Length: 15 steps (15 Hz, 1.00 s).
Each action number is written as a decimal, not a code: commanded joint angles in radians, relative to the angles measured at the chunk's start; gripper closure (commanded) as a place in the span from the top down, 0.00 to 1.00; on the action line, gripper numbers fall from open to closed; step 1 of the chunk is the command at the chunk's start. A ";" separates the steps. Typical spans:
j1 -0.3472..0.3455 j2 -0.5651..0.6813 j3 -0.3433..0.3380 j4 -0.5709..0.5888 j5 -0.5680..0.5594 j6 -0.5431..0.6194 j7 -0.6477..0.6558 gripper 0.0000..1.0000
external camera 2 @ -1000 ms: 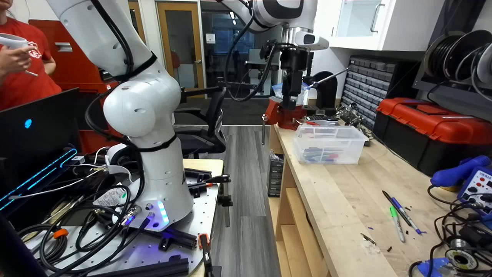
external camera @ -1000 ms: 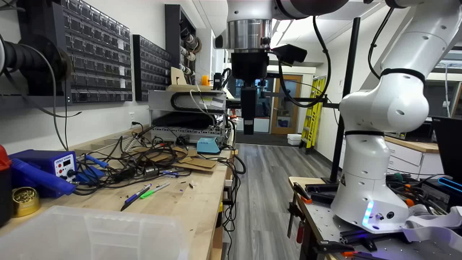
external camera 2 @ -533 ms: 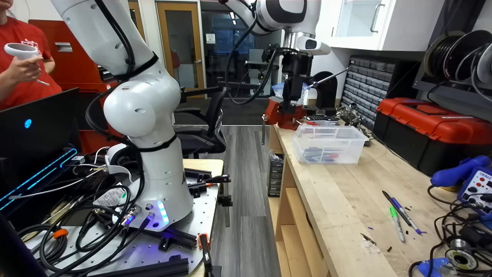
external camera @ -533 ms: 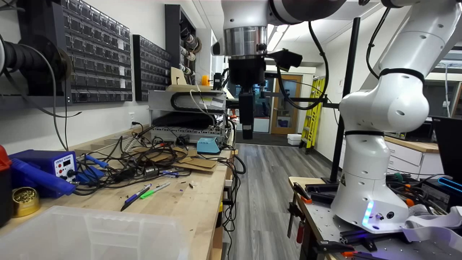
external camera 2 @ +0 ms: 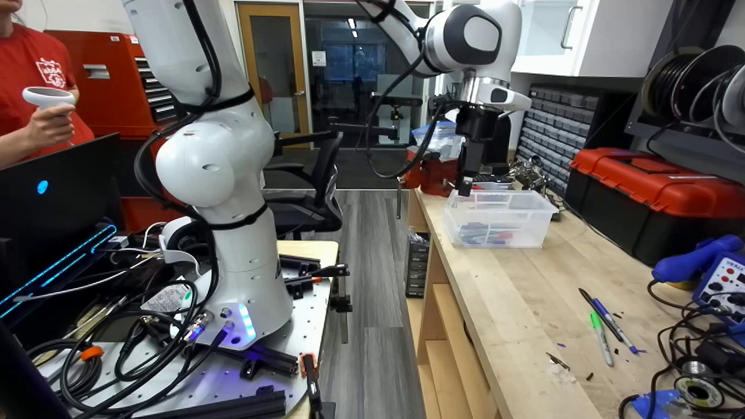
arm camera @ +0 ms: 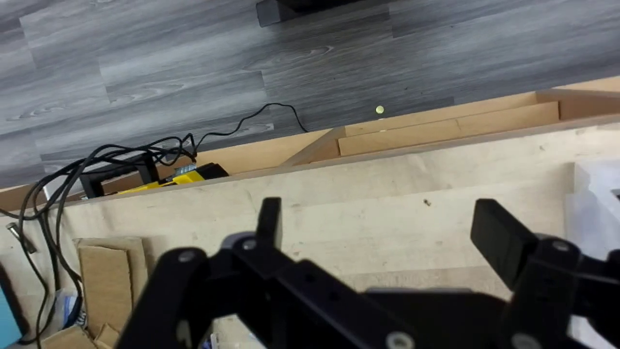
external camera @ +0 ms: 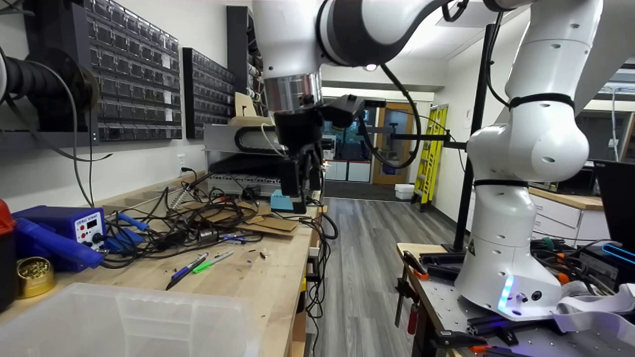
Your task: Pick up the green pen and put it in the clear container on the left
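Note:
The green pen (external camera: 213,262) lies flat on the wooden bench beside a blue pen (external camera: 191,266) and a black one; it also shows in an exterior view (external camera 2: 602,338). It is out of view in the wrist view. The clear container (external camera: 158,317) stands at the near left; in an exterior view (external camera 2: 500,218) it holds several pens, and its side shows at the right of the wrist view (arm camera: 581,213). My gripper (arm camera: 375,228) is open and empty, with bare bench between its pads. It hangs above the bench, well apart from the pen, in both exterior views (external camera: 305,196) (external camera 2: 465,185).
Tangled cables (external camera: 198,223) and cardboard pieces (external camera: 270,223) lie along the bench. A blue soldering station (external camera: 64,233) and a red-lidded toolbox (external camera 2: 657,203) stand by the wall. A red vise (external camera 2: 430,174) is behind the container. The bench edge (external camera: 297,282) drops to the floor.
My gripper has moved lower and over toward the bench, leftward in an exterior view, and has tilted or turned somewhat. The pens and the container have not moved.

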 commanded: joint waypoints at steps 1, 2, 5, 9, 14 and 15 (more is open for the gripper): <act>0.008 0.154 -0.047 0.115 -0.093 0.034 0.142 1.00; 0.013 0.192 -0.066 0.143 -0.121 0.048 0.179 1.00; 0.033 0.271 -0.119 0.219 -0.166 0.045 0.262 1.00; 0.054 0.352 -0.189 0.312 -0.201 0.032 0.375 1.00; 0.080 0.432 -0.268 0.399 -0.245 0.026 0.578 1.00; 0.084 0.444 -0.280 0.411 -0.250 0.023 0.616 1.00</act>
